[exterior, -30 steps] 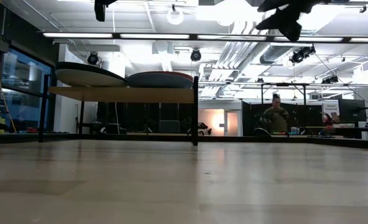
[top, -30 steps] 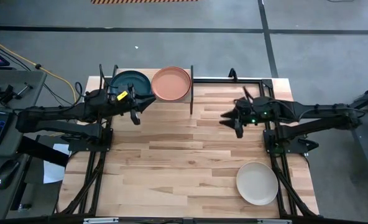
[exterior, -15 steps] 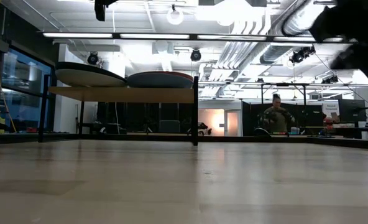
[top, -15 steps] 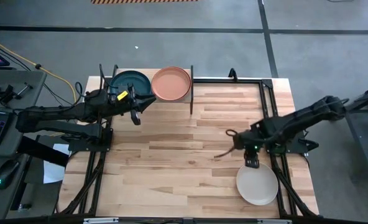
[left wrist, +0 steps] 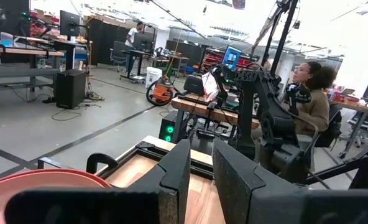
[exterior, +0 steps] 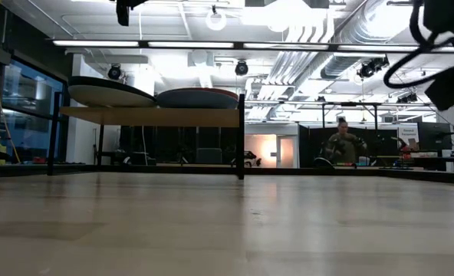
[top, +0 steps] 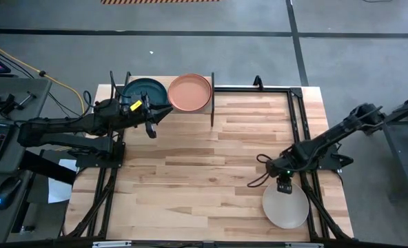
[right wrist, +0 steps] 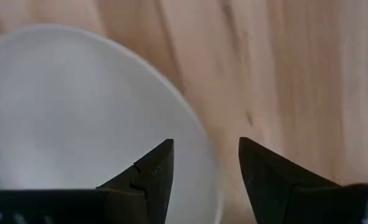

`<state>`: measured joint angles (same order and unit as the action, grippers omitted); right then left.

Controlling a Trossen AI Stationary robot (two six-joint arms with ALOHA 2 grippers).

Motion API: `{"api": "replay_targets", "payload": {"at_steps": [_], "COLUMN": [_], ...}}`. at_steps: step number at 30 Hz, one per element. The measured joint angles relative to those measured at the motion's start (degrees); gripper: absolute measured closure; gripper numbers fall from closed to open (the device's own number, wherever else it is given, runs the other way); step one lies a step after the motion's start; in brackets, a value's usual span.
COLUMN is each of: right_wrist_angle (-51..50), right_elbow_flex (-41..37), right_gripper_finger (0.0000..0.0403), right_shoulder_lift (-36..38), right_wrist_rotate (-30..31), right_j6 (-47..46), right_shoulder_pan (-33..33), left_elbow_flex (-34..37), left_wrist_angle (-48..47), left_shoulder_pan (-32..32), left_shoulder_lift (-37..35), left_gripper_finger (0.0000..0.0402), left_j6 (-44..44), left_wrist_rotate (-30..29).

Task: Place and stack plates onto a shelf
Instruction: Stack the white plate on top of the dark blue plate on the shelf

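My right gripper (top: 284,184) hangs over the far edge of the cream plate (top: 285,204), fingers parted and holding nothing. In the right wrist view the two fingers (right wrist: 148,174) straddle the plate's rim (right wrist: 196,130), one over the plate and one over bare table (top: 204,165), with the gap between them wider than the rim. I cannot tell whether the tips touch the plate yet.

My left gripper (top: 149,118) waits just in front of the shelf (top: 211,100), empty, fingers (left wrist: 174,174) set a narrow gap apart.

The teal plate (top: 145,92) and the orange plate (top: 189,93) lie side by side on the shelf. The cream plate lies flat on the table, well apart from them, near the right front corner.

Step in hand, as I judge it: pick-up of the cream plate by its rim.

Next move calls for:
1. Lower until the rim sits between the fingers.
2. Close firmly; a shallow rim may slip.
3. Lift clear and carry to the shelf.
4. Set it on one of the plates there, centred.
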<state>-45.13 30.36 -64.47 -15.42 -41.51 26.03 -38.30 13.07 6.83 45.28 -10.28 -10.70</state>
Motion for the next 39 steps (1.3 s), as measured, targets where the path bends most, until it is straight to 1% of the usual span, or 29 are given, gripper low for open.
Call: {"api": "replay_targets", "payload": {"at_steps": [6,9,15,20,23,25,27,28,31,35,39], "right_wrist_angle": [0.69,1.11,1.75,5.01,5.98,6.06,6.48,7.41,10.47,13.38,16.05], "right_elbow_flex": [-1.58,-1.58,-1.6,-1.6,-1.6,-1.6,-1.58,-1.58,-1.58,0.35,4.49], "right_gripper_finger": [0.024,0.024,0.024,0.0246,0.0278,0.0319,0.0372,0.0386,0.039,0.04,0.0402], "right_shoulder_lift": [-0.02,-0.13,-2.44,-4.75,-5.92,-6.49,-6.42,-6.22,-4.93,-1.97,0.22], "right_wrist_rotate": [2.83,2.99,2.93,2.82,2.97,2.82,1.66,0.98,-0.91,-1.77,-1.02], "right_j6": [-1.53,-1.05,0.36,-0.35,-1.64,-2.74,-4.18,-4.74,-7.91,-9.69,-8.92], "right_shoulder_pan": [0.33,0.69,3.41,4.95,5.29,5.28,5.14,4.91,3.8,1.53,-3.67], "left_elbow_flex": [0.0,0.0,0.0,0.0,0.0,0.0,0.0,0.0,0.0,-0.02,-0.04], "left_wrist_angle": [0.01,0.01,0.03,0.06,0.03,0.06,0.06,-0.07,-0.33,-0.47,-1.1], "left_shoulder_pan": [0.0,0.0,0.0,0.0,0.0,0.0,0.0,-0.02,-0.02,-0.02,0.0], "left_shoulder_lift": [0.0,0.0,0.01,0.0,0.0,0.0,-0.07,-0.31,-1.9,-5.96,-10.09], "left_gripper_finger": [0.0341,0.0341,0.0341,0.0341,0.0341,0.0341,0.0341,0.0341,0.0341,0.0341,0.0341], "left_j6": [-0.02,-0.05,-0.04,0.02,0.03,0.4,2.28,3.22,4.89,8.49,10.88], "left_wrist_rotate": [-0.4,-0.42,-0.4,-0.39,-0.42,-0.45,-1.2,-1.68,-4.39,-11.12,-14.24]}}
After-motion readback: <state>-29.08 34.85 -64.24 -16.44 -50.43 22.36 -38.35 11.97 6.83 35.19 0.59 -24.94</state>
